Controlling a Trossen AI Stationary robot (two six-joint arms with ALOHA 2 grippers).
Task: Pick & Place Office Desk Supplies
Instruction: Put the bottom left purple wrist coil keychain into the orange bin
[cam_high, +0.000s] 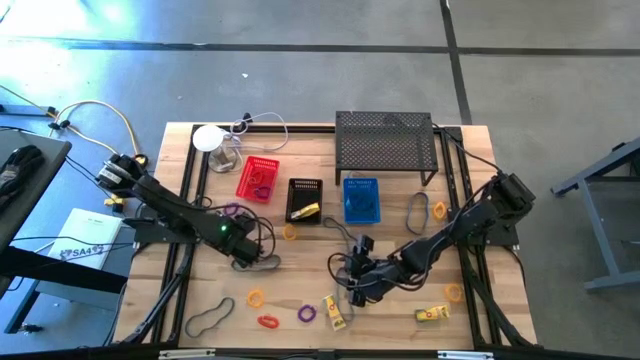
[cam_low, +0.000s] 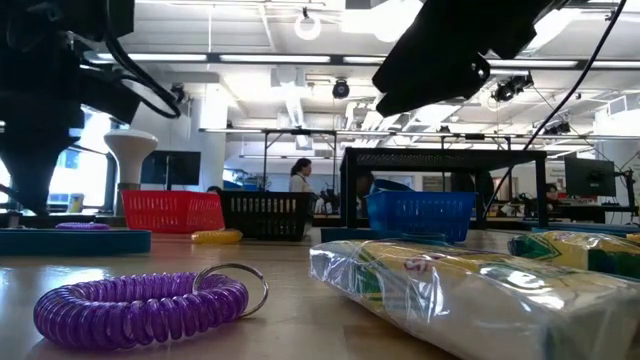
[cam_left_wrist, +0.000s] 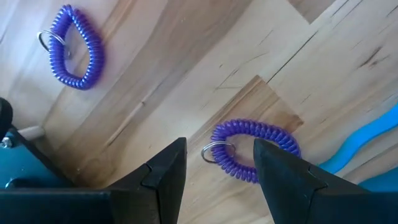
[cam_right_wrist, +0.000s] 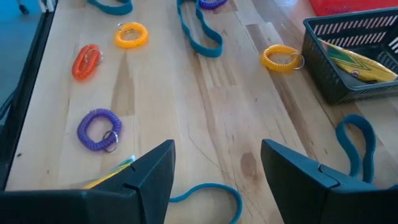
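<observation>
Office desk supplies lie scattered on the wooden table. My left gripper (cam_left_wrist: 217, 146), at the table's left middle (cam_high: 243, 255), points down and is open above a purple coil ring (cam_left_wrist: 255, 149), which lies flat between its fingertips; a second purple coil (cam_left_wrist: 74, 46) lies farther off. My right gripper (cam_right_wrist: 217, 152), at the table's middle (cam_high: 352, 285), is open over a dark band loop. Ahead of it lie a purple coil (cam_right_wrist: 98, 129), a red coil (cam_right_wrist: 86, 61), two yellow coils (cam_right_wrist: 131, 35) (cam_right_wrist: 281, 57) and dark band loops (cam_right_wrist: 199, 34).
Red (cam_high: 258, 178), black (cam_high: 305, 200) and blue (cam_high: 361, 200) baskets stand mid-table before the black mesh shelf (cam_high: 385, 140). A white round object (cam_high: 208, 138) sits far left. Yellow packets (cam_high: 335, 312) (cam_high: 431, 314), rings and a band loop (cam_high: 208, 318) lie near the front edge.
</observation>
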